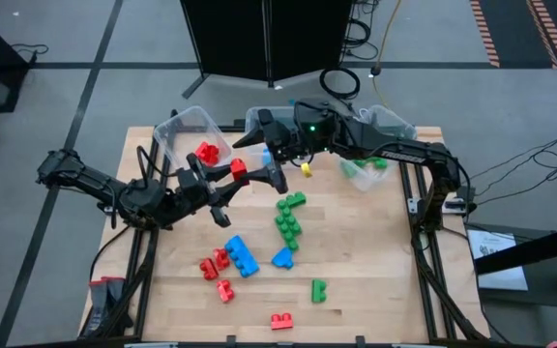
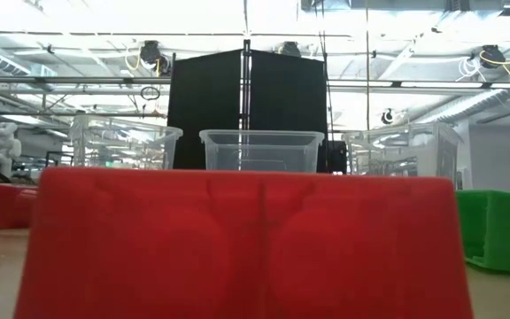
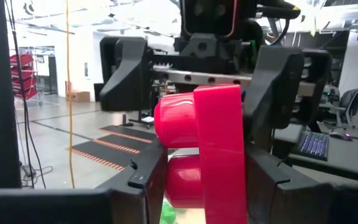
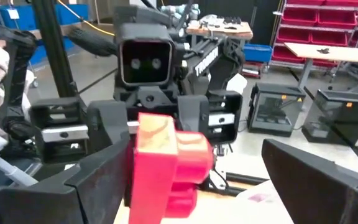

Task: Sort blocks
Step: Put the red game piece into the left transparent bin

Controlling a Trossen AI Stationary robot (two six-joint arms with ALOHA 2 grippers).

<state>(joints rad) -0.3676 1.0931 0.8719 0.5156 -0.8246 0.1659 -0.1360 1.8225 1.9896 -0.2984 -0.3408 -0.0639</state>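
— Which gripper has the brick?
— The left gripper (image 1: 239, 175) is clamped on a small red block (image 1: 239, 169), held above the table near the middle of its far half. From the left wrist, the red block (image 3: 207, 152) sits pinched between that arm's dark fingers (image 3: 143, 186), studs turned sideways.
— And the other arm?
— The right gripper (image 1: 275, 166) faces the left one, just beside the same block. Its fingers are spread apart: from the right wrist the block (image 4: 166, 163) stands between them, with a clear gap on one side.
— Where are the remaining blocks?
— Two more red ones lie in the left clear bin (image 1: 174, 135). Green pieces lie in the right clear bin (image 1: 401, 126). The middle bin (image 2: 261, 149) stands between them at the far edge. On the wooden table (image 1: 375, 261) a chain of green blocks (image 1: 288, 218) lies near the centre, with blue blocks (image 1: 242, 255) and red blocks (image 1: 211, 266) nearer the front, a single green block (image 1: 318, 289), and a red block (image 1: 281, 321) at the front edge, filling the low view.
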